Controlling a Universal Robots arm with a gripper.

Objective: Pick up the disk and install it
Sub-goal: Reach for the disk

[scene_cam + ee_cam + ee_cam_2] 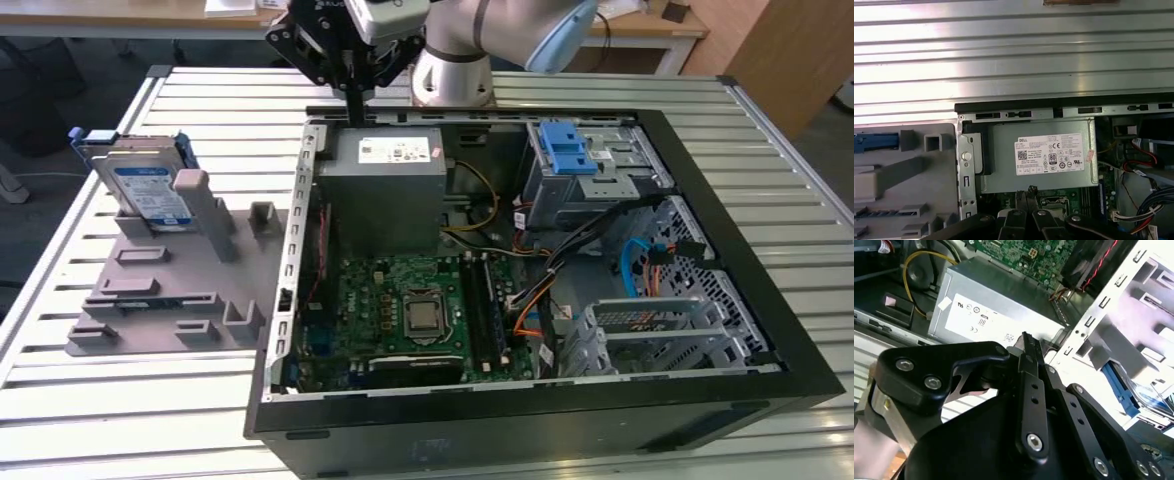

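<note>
The disk [144, 185], silver with a white-and-blue label in a blue carrier, stands on edge in a grey plastic fixture [174, 290] at the exterior view's left, beside the open computer case [534, 400]. Its blue carrier edge [1121, 390] shows in the second wrist view and as a blue strip [874, 141] in the first wrist view. My gripper [356, 100] hangs over the case's rear edge, above the grey power supply box [387, 185], well away from the disk. Its fingers [1026, 347] are shut together with nothing between them, pointing at the power supply [1039, 155].
Inside the case lie the green motherboard [414, 310], loose cables [641, 265] and a grey drive cage with a blue latch [574, 150] at the far right corner. The case and fixture rest on a slatted metal table [120, 400].
</note>
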